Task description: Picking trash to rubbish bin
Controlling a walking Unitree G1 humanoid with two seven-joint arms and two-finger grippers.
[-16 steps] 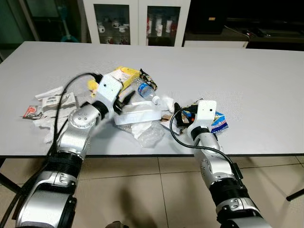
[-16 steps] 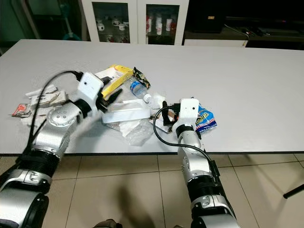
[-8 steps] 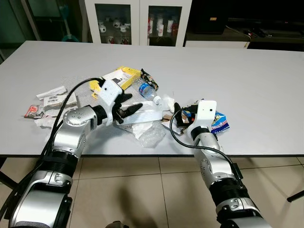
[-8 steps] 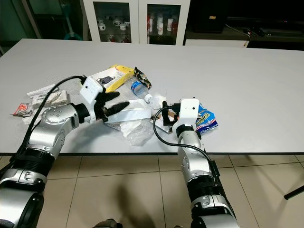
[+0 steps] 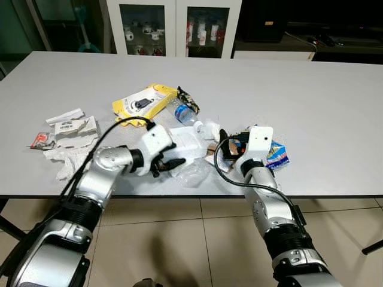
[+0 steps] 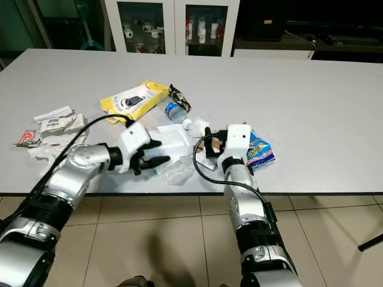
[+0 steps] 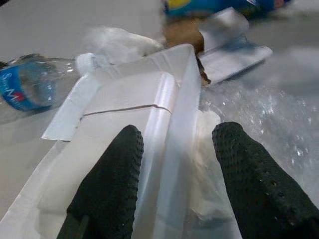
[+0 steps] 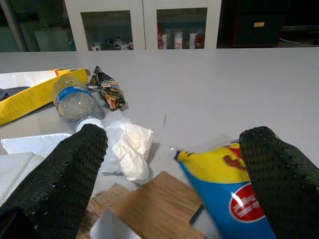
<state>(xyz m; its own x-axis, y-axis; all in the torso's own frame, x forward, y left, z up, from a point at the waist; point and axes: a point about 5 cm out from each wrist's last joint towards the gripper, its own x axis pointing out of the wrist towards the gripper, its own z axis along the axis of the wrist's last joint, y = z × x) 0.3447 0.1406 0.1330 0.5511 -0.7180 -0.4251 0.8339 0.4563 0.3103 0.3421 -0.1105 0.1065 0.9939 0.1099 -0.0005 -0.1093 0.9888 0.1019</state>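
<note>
Trash lies in a heap mid-table. My left gripper (image 5: 173,156) is open at the near side of a flat white paper box (image 5: 187,139); in the left wrist view its fingers (image 7: 112,174) straddle the box's raised wall (image 7: 174,114) without closing on it. A crumpled clear plastic bag (image 5: 191,172) lies just beside it. My right gripper (image 5: 230,146) is held open above the table, with a blue and yellow snack packet (image 8: 224,174), a brown card piece (image 8: 149,199) and a crumpled tissue (image 8: 132,149) between its fingers.
A water bottle (image 5: 182,112), a yellow package (image 5: 143,103) and a dark snack wrapper (image 5: 188,100) lie behind the box. Paper scraps (image 5: 69,128) and a red wrapper (image 5: 40,140) sit at the left. Glass-door cabinets (image 5: 173,27) stand beyond the table (image 5: 311,95).
My left arm has dropped and drawn toward the table's near edge, uncovering the yellow package; its gripper now sits at the white box's near side. The right arm has stayed put.
</note>
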